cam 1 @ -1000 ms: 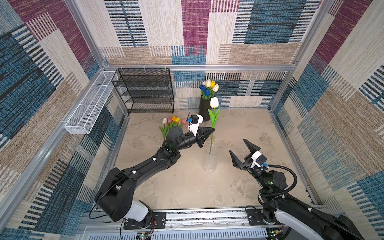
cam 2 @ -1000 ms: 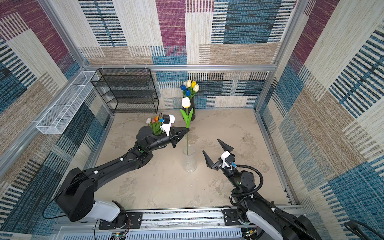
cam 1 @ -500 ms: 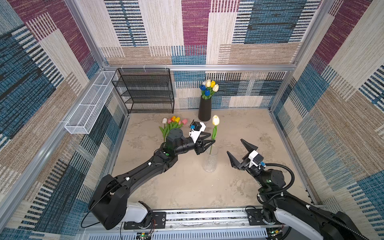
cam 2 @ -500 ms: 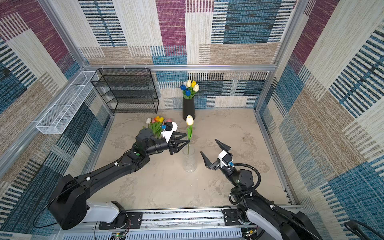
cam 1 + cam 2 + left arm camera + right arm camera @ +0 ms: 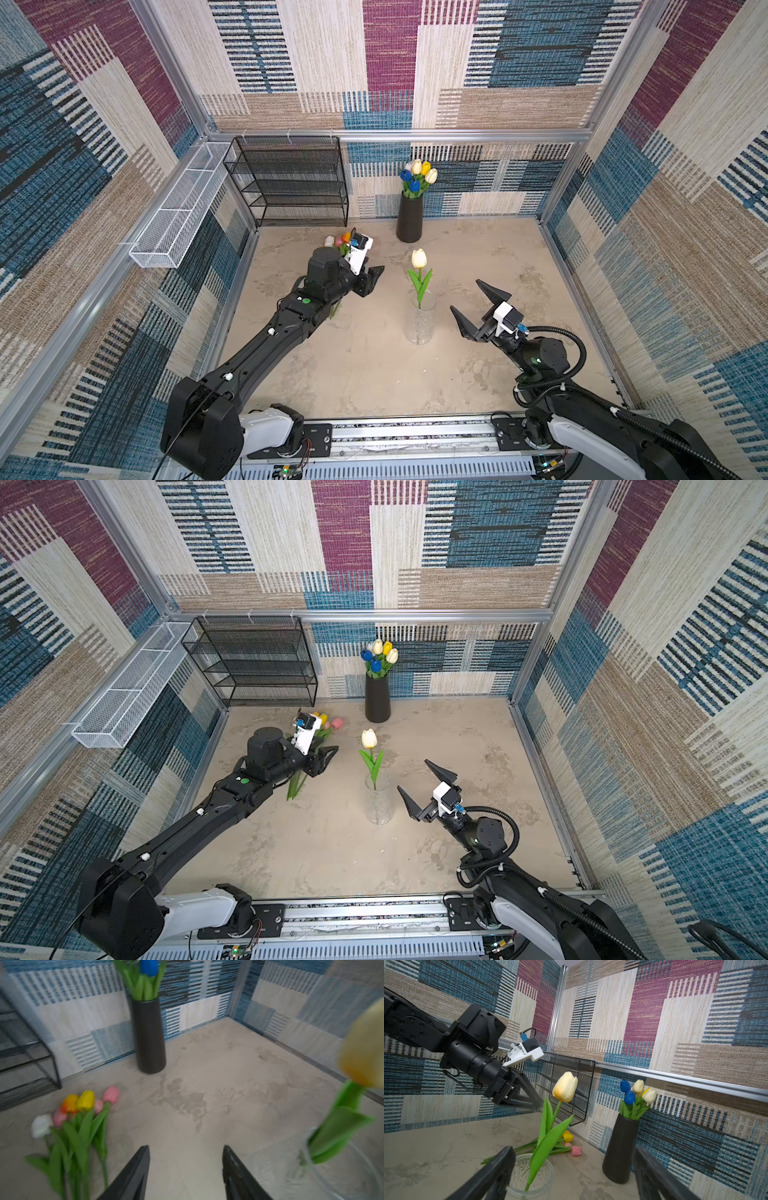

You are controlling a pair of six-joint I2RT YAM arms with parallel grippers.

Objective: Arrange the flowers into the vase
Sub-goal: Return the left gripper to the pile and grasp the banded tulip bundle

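A clear glass vase (image 5: pixel 420 322) (image 5: pixel 378 804) stands mid-floor with one cream-white tulip (image 5: pixel 419 258) (image 5: pixel 368 738) (image 5: pixel 565 1086) upright in it. My left gripper (image 5: pixel 372 277) (image 5: pixel 328 756) (image 5: pixel 186 1148) is open and empty, hanging left of that tulip and apart from it. Several loose flowers (image 5: pixel 338 241) (image 5: pixel 328 723) (image 5: pixel 79 1109) (image 5: pixel 569 1142), with white, pink, orange and yellow heads, lie on the floor under and behind the left wrist. My right gripper (image 5: pixel 465 296) (image 5: pixel 412 775) (image 5: pixel 573 1149) is wide open and empty, just right of the glass vase.
A tall black vase (image 5: pixel 409 216) (image 5: pixel 377 698) (image 5: pixel 149 1034) (image 5: pixel 619 1147) holding blue, white and yellow tulips stands at the back wall. A black wire rack (image 5: pixel 291 178) fills the back left corner. A white wire basket (image 5: pixel 178 216) hangs on the left wall.
My left gripper opened and let go of the white tulip, which dropped lower into the glass vase. The left gripper then drew back to the left. The right gripper barely shifted.
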